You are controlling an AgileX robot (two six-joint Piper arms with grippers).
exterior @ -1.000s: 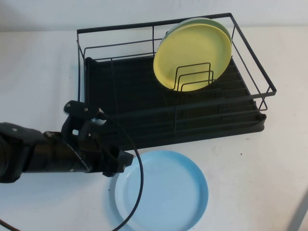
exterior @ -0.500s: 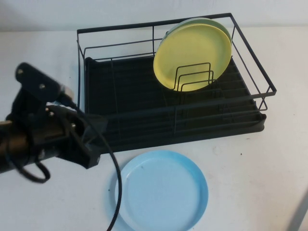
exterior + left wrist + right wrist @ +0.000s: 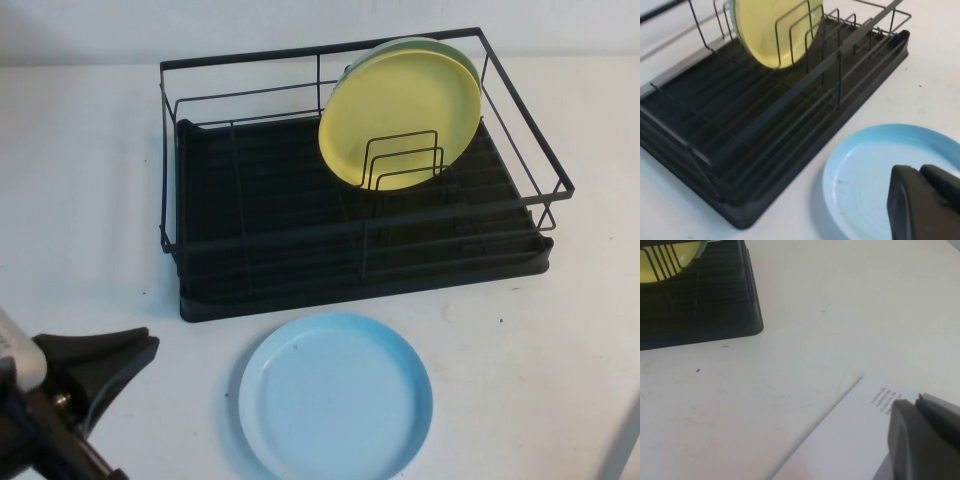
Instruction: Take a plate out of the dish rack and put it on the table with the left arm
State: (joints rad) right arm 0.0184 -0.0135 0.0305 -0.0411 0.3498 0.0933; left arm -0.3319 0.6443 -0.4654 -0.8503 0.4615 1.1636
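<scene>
Left gripper [image 3: 95, 365] beside round light blue plate [image 3: 335, 396] (shallow rim)

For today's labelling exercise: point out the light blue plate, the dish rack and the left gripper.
light blue plate [image 3: 335, 398], high view, flat centre, lying on the table.
dish rack [image 3: 270, 200], high view, ribbed black tray.
left gripper [image 3: 100, 357], high view, between its fingertips, left of the plate.

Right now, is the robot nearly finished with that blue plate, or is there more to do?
It looks essentially done. The blue plate lies flat on the table in front of the dish rack, and nothing grips it. The left gripper sits off to the plate's left, empty. The right gripper is parked over a sheet of paper. Nothing obvious remains.
</scene>
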